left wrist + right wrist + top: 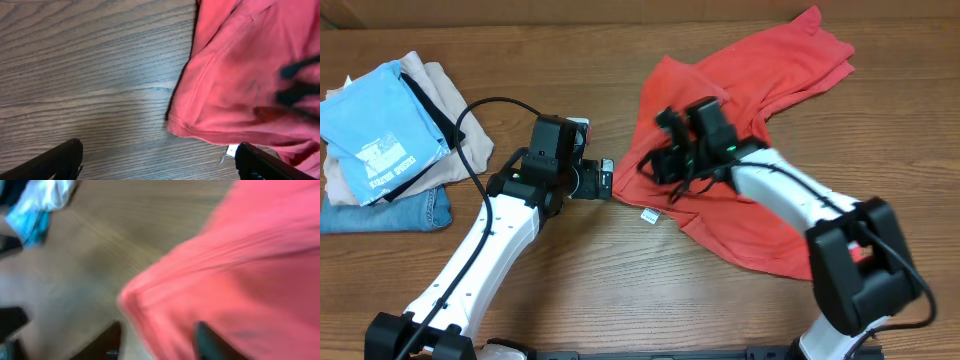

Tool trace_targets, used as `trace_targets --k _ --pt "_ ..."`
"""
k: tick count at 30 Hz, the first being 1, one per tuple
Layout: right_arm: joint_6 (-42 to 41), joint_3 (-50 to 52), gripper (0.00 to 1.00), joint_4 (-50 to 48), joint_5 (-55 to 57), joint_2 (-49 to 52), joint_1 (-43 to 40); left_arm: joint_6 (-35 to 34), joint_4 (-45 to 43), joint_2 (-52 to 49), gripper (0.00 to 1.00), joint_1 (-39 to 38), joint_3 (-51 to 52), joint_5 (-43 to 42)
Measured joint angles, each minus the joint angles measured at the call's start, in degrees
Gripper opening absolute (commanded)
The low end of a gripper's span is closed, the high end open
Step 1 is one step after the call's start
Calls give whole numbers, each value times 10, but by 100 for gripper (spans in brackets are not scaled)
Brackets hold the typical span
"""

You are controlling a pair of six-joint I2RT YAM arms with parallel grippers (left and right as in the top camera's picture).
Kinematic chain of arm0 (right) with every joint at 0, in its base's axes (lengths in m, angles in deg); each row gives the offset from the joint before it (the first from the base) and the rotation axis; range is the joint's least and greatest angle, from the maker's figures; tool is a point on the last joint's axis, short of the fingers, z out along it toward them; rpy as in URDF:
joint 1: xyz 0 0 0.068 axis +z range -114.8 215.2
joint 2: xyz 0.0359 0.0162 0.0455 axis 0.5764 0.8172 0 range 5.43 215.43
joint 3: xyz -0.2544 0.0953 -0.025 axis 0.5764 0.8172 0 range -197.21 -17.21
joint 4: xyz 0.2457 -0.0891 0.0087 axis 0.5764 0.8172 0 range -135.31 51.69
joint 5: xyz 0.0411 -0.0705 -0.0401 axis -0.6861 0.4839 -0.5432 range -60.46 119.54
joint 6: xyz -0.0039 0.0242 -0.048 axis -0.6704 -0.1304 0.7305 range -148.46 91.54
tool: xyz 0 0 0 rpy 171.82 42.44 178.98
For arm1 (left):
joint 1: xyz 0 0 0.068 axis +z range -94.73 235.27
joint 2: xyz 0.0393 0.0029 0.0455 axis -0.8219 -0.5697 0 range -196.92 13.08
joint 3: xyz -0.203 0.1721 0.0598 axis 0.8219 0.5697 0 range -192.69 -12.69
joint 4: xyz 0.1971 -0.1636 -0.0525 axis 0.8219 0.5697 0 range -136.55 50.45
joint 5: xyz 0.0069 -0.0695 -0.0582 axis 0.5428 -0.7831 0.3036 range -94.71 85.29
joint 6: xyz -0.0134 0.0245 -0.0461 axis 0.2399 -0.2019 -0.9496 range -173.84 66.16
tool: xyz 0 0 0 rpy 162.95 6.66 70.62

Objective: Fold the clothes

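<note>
The red T-shirt point(770, 110) lies crumpled on the wooden table at the centre right, with no print showing. A small white tag point(648, 214) lies at its lower left edge. My left gripper point(607, 181) is open and empty just left of the shirt's left edge. In the left wrist view its fingers point(160, 167) spread wide over bare wood, with the shirt hem point(235, 80) and the tag point(231, 149) ahead to the right. My right gripper point(658, 160) is over the shirt's left part. In the blurred right wrist view its fingers point(157, 342) are apart, straddling the shirt's edge point(240, 275).
A stack of folded garments sits at the far left: a light blue shirt point(380, 130) on top, beige cloth point(440, 90) beneath, and denim point(390, 212) at the bottom. A black cable point(470, 120) loops from the left arm near the stack.
</note>
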Motion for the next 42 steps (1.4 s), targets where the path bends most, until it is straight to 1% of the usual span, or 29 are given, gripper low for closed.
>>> trace_targets --k 6,11,12,13,14,18,23,24,25,26,28,29,30,31,34,38,40,42 --pt "-4 0 64 34 25 -78 -106 0 -8 0 100 0 0 -21" --pt "-10 -5 64 110 58 -146 -177 3 -9 -3 100 -2 0 -42" --pt "-11 -6 68 127 70 -153 -190 7 -10 -6 100 -4 0 -46" --pt "-13 -6 76 143 83 -157 -201 12 -12 -12 100 -7 0 -52" --pt "-16 -7 81 158 97 -158 -210 15 -15 -20 100 -12 0 -56" --pt "-18 -7 81 201 152 -157 -245 29 -42 -77 100 -31 0 -69" --pt "-27 -7 81 217 184 -157 -280 36 -78 -154 100 -37 0 -75" --pt "-28 -7 81 219 188 -157 -283 37 -85 -165 96 -37 0 -75" --pt "-28 -7 81 220 190 -157 -285 37 -88 -170 90 -37 0 -75" --pt "-28 -7 81 220 192 -157 -285 38 -99 -185 78 -37 0 -75" --pt "-28 -7 81 219 192 -157 -285 41 -111 -198 39 -37 0 -76" --pt "-28 -7 81 220 192 -157 -284 43 -112 -202 18 -37 0 -77" --pt "-28 -7 81 220 193 -157 -284 43 -113 -205 9 -37 0 -77" --pt "-28 -7 81 220 193 -157 -284 44 -112 -206 4 -37 0 -77" --pt "-28 -7 81 222 194 -157 -284 46 -105 -207 4 -37 -2 -76" --pt "-28 -7 81 223 199 -157 -284 46 -56 -201 4 -20 -28 -49" --pt "-28 -7 81 223 202 -157 -284 47 -26 -186 4 6 -63 -31" --pt "-28 -7 81 223 203 -157 -284 49 -18 -165 5 44 -113 -19"
